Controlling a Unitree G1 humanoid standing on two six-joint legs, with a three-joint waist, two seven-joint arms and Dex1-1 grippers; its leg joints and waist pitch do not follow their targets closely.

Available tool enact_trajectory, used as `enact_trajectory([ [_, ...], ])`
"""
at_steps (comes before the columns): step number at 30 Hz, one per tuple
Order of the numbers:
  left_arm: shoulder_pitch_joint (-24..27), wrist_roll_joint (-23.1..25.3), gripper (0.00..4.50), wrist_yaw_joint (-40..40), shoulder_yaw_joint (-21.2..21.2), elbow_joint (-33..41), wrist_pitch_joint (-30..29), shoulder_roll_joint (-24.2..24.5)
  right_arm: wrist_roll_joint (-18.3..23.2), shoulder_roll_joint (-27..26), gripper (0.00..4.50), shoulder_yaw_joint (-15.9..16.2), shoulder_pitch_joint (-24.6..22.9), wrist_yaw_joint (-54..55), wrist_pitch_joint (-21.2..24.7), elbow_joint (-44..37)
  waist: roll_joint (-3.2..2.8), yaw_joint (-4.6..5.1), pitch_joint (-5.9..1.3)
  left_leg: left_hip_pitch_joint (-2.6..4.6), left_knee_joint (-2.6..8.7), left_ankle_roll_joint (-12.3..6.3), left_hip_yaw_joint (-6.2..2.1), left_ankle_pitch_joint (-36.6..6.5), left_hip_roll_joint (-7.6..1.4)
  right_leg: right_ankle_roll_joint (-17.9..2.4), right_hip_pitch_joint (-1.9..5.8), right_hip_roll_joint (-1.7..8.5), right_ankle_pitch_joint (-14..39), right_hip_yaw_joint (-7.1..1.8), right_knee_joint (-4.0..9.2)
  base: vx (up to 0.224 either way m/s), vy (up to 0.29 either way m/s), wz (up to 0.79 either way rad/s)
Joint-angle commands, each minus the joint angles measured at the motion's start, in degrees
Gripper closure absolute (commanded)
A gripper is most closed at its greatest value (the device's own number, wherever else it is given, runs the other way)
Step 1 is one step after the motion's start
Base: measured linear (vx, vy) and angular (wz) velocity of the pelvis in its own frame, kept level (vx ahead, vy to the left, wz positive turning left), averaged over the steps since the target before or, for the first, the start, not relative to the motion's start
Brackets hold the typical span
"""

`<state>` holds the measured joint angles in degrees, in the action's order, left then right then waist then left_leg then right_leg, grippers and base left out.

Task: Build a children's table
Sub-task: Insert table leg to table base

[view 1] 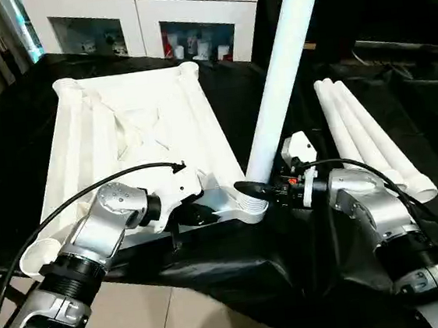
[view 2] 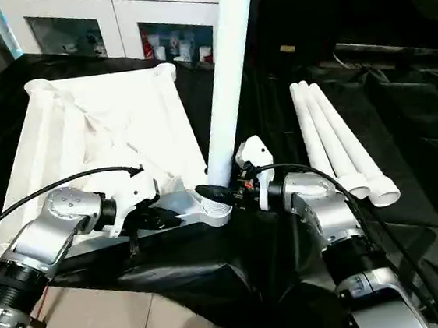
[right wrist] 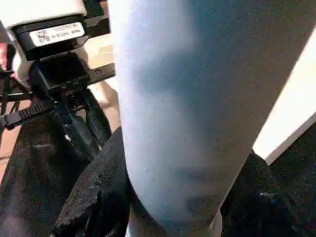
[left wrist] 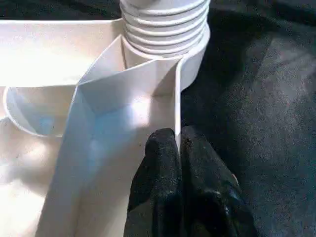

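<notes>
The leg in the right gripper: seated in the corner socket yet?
Partly in: the leg stands tilted in the corner socket, thread rings still exposed above the rim.

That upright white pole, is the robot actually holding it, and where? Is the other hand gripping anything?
Yes. The right gripper clamps the leg near its threaded bottom end, at the corner socket. The left gripper pinches the tabletop by its thin edge wall.

I see white tabletop (view 1: 133,134), ribbed underside; white legs (view 1: 365,137); black cloth (view 1: 237,264) on counter; silver forearms (view 1: 100,227), black hand fingers (left wrist: 182,192); white cabinet (view 1: 140,12).
</notes>
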<state>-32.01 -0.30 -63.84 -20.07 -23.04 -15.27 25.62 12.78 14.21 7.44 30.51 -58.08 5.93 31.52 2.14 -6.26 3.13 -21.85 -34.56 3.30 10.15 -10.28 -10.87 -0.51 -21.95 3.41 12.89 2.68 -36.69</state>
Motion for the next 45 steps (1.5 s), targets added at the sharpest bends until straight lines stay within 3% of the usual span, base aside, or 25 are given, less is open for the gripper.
enact_trajectory([
  [1, -3.01, -0.92, 4.5, 3.93, 2.87, 1.84, -0.66, -1.62, -2.5, -1.31, 2.6, 1.71, -1.53, 2.88, 1.32, 4.83, -0.52, 0.33, -3.39, 1.51, 4.76, 0.62, -0.8, -11.14, -2.85, -13.63, 1.86, 5.13, 5.78, -2.72, 4.5, 0.0, 0.0, 0.0],
  [4, -5.59, -0.6, 4.5, 9.39, 4.34, -0.02, -4.6, -4.77, -4.45, -4.71, 2.6, -0.92, 0.22, 14.18, -0.26, 9.88, -0.52, 0.87, -3.25, 1.57, 5.07, 2.58, -1.01, -13.86, -2.74, -12.56, 1.75, 5.29, 11.41, -2.77, 4.94, 0.0, 0.0, 0.0],
  [7, -9.01, 0.58, 4.5, 15.23, 5.25, -3.66, -7.32, -8.29, -4.37, -8.28, 2.6, -2.94, 3.09, 22.08, -0.48, 13.45, -0.77, 1.49, -3.27, 1.57, 5.05, 2.94, -1.05, -14.24, -2.67, -12.43, 1.65, 5.18, 11.35, -2.87, 5.07, 0.0, 0.0, 0.0],
  [10, -11.91, 1.63, 4.5, 21.22, 6.28, -7.4, -9.83, -11.2, -4.12, -10.8, 2.6, -4.31, 5.71, 27.8, -0.49, 16.57, -0.55, 1.49, -3.4, 1.59, 4.87, 3.09, -1.0, -13.55, -2.45, -12.36, 1.7, 5.15, 11.02, -2.87, 5.15, 0.0, 0.0, 0.0],
  [11, -14.47, 2.56, 4.5, 26.39, 6.69, -11.28, -11.51, -14.05, -3.97, -13.36, 2.6, -5.63, 8.62, 34.48, -0.81, 20.49, -0.83, 1.53, -3.45, 1.44, 4.76, 2.8, -0.85, -12.16, -2.39, -12.5, 1.66, 5.1, 8.75, -2.98, 5.01, 0.0, 0.0, 0.0],
  [13, -15.54, 2.95, 4.5, 28.16, 6.44, -12.83, -11.52, -15.77, -3.35, -15.26, 2.6, -7.16, 10.66, 38.1, -0.42, 23.16, -0.76, 1.49, -3.79, 1.29, 4.62, 2.28, -0.94, -9.37, -2.38, -13.25, 2.12, 5.01, 3.31, -2.81, 4.51, 0.0, 0.0, 0.0],
  [16, -16.01, 3.04, 4.5, 29.12, 6.12, -13.23, -11.85, -16.89, -3.54, -16.33, 2.6, -7.46, 11.94, 39.39, -0.38, 24.74, -0.88, 1.56, -4.14, 0.94, 4.29, 0.09, -0.92, -4.74, -2.29, -14.44, 2.65, 4.76, -6.51, -2.63, 3.6, 0.0, 0.0, 0.0],
  [20, -16.75, 4.42, 4.5, 31.54, 5.42, -14.66, -12.59, -18.72, -5.39, -17.76, 2.6, -7.86, 14.51, 41.85, -0.41, 28.83, -0.72, 1.71, -4.07, 1.12, 4.23, -1.18, -0.77, -5.02, -2.37, -15.59, 2.74, 4.79, -7.4, -2.58, 3.73, 0.0, 0.0, 0.0],
  [25, -16.49, 4.41, 4.5, 31.02, 5.16, -14.85, -12.36, -18.76, -5.84, -18.02, 2.6, -8.1, 15.41, 41.58, -0.3, 30.84, -0.63, 1.75, -3.78, 1.33, 4.54, -0.39, -0.79, -8.17, -2.59, -15.1, 2.63, 4.98, -2.07, -2.64, 4.21, 0.0, 0.0, 0.0],
  [31, -15.69, 4.92, 4.5, 28.84, 3.76, -13.19, -11.53, -18.13, -7.15, -17.88, 2.6, -7.99, 16.55, 40.52, -0.12, 32.8, -0.65, 1.96, -3.72, 1.27, 4.61, -0.23, -0.8, -8.2, -2.56, -14.88, 2.49, 4.97, -1.6, -2.66, 4.27, 0.0, 0.0, 0.0],
  [32, -15.24, 5.08, 4.5, 27.56, 3.05, -12.35, -10.89, -17.65, -7.86, -17.64, 2.6, -7.44, 16.75, 39.73, 0.2, 32.95, -0.35, 2.1, -3.71, 1.24, 4.65, -0.27, -0.79, -8.34, -2.59, -14.77, 2.53, 5.0, -1.11, -2.66, 4.38, 0.0, 0.0, 0.0],
  [36, -13.09, 4.57, 4.5, 21.58, 1.15, -8.44, -8.65, -15.0, -8.91, -15.46, 2.6, -5.16, 17.04, 31.9, 2.3, 31.87, -0.45, 2.47, -3.84, 0.87, 4.5, -1.35, -0.84, -6.69, -2.57, -15.21, 2.86, 5.07, -3.47, -2.63, 4.0, 0.0, 0.0, 0.0],
  [40, -10.17, 3.59, 4.5, 15.11, -0.11, -4.45, -4.78, -11.13, -9.8, -11.99, 2.6, -1.98, 16.46, 20.93, 4.82, 29.58, -0.61, 2.5, -3.82, 1.02, 4.41, -2.82, -0.82, -6.32, -2.8, -16.24, 2.82, 5.03, -5.39, -2.53, 3.84, 0.0, 0.0, 0.0],
  [45, -7.56, 1.85, 4.5, 9.6, -0.07, -1.49, -0.52, -8.07, -9.78, -7.75, 2.6, 0.8, 14.51, 7.09, 6.25, 25.06, -0.71, 2.12, -3.58, 1.37, 4.66, -1.78, -0.79, -8.94, -3.04, -16.1, 2.55, 5.04, -1.62, -2.59, 4.23, 0.0, 0.0, 0.0],
])
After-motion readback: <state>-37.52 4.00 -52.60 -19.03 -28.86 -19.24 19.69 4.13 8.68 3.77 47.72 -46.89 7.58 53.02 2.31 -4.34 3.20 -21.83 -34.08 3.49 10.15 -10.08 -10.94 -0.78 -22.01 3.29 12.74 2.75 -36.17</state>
